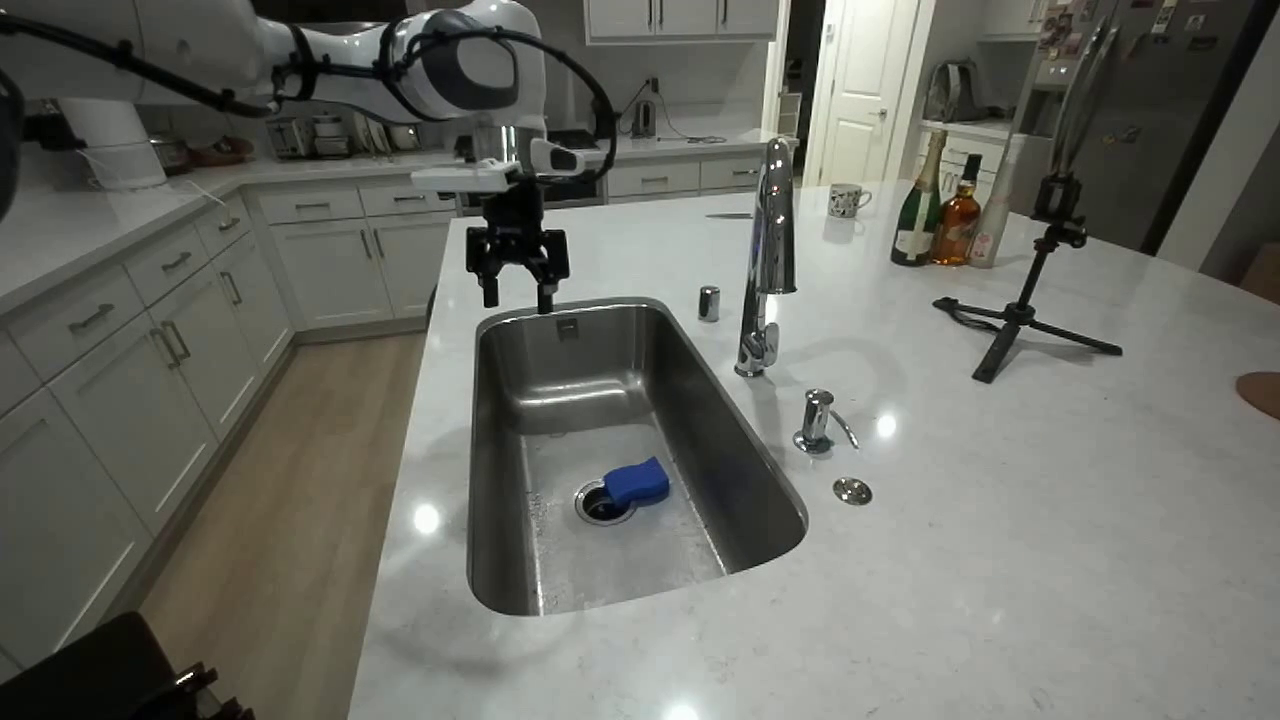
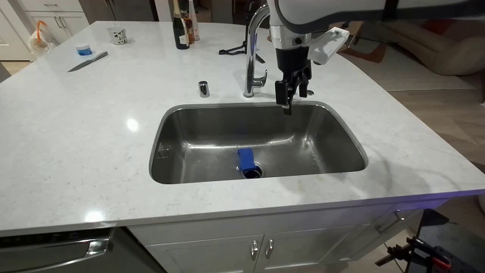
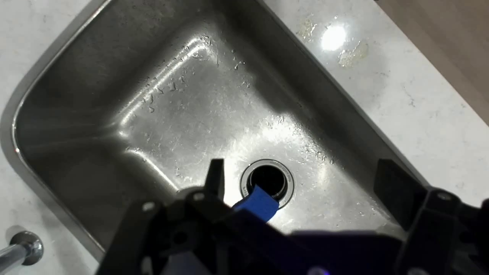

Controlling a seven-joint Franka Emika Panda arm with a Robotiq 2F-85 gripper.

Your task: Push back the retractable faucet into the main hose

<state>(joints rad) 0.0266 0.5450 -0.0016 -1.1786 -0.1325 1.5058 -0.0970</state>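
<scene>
The main hose (image 1: 752, 290), a tall chrome faucet neck, stands upright behind the sink in an exterior view. The retractable faucet (image 1: 778, 235), a slim chrome spray head, hangs down at the end of its curve. Whether a gap shows at their joint I cannot tell. In an exterior view the neck (image 2: 251, 53) shows, but the arm hides the spray head. My gripper (image 1: 517, 290) is open and empty, pointing down, apart from the faucet. It also shows in an exterior view (image 2: 295, 100) above the sink's back edge, and in the wrist view (image 3: 301, 179) above the drain.
The steel sink (image 1: 640, 400) holds a blue sponge-like object (image 1: 637, 482) at the drain. A chrome soap dispenser (image 1: 816, 420) and a small chrome cap (image 1: 709, 303) flank the faucet. Bottles (image 1: 958, 215), a mug (image 1: 848, 200), a black tripod (image 1: 1015, 310) and a knife (image 2: 89, 61) stand or lie farther back.
</scene>
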